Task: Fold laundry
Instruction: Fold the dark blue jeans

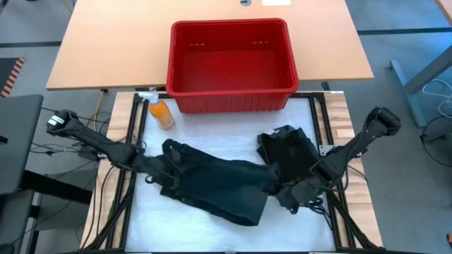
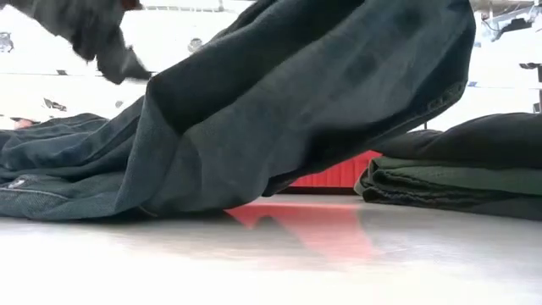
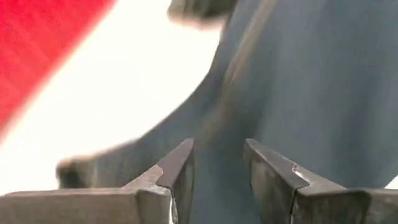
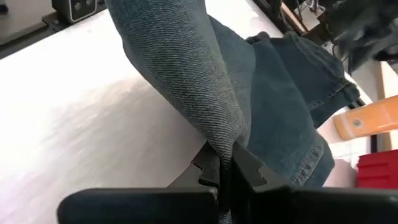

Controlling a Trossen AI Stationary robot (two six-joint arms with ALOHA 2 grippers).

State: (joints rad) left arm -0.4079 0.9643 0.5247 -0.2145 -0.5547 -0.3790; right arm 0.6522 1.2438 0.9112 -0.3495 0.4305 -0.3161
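Right wrist view showed the right gripper (image 4: pixel 227 171) pinched tight on a fold of rough dark denim jeans (image 4: pixel 186 81). The left gripper (image 3: pixel 217 168) was open over the same cloth, spread mid-table beside a folded soft pile (image 1: pixel 286 152).

We see a dark crumpled cloth garment (image 1: pixel 215 185) spread between both arms, below the red plastic basket (image 1: pixel 232 65).

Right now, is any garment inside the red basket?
No: in the high view the red basket shows only its bare red floor, while the dark garment lies on the table.
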